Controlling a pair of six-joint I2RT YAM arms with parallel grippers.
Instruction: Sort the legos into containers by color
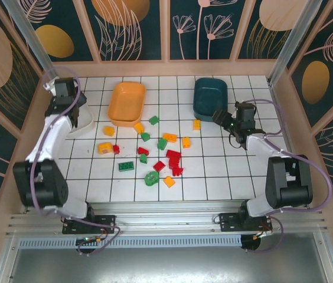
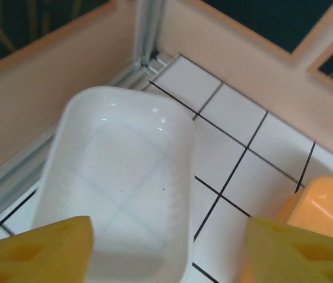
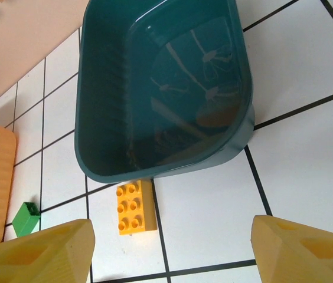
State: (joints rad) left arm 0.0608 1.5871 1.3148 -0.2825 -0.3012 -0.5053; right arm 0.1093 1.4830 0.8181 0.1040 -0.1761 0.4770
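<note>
I have two grippers, and both are open. My left gripper (image 2: 166,253) hangs over the white bin (image 2: 119,171), which sits in the far left corner of the table (image 2: 231,106), close to the wall. Its two yellow fingers (image 2: 36,250) stand wide apart, one over the near end of the white bin and one by the orange bin (image 2: 326,206). The orange bin is just beside the white one, to its right. My right gripper (image 3: 172,253) hangs near the dark teal bin (image 3: 160,88), on its near side, and its yellow fingers (image 3: 302,247) are wide apart too. A yellow-orange brick (image 3: 134,206) lies flat on the tiles right at the teal bin's near edge; I cannot tell if they touch. A small green brick (image 3: 26,218) lies farther to the left, near the orange bin. From above, the legos (image 1: 169,137) are spread over the white tiles in the middle of the table. Red, green and yellow-orange ones are all mixed up, in front of the orange and teal bins and between my two arms.
</note>
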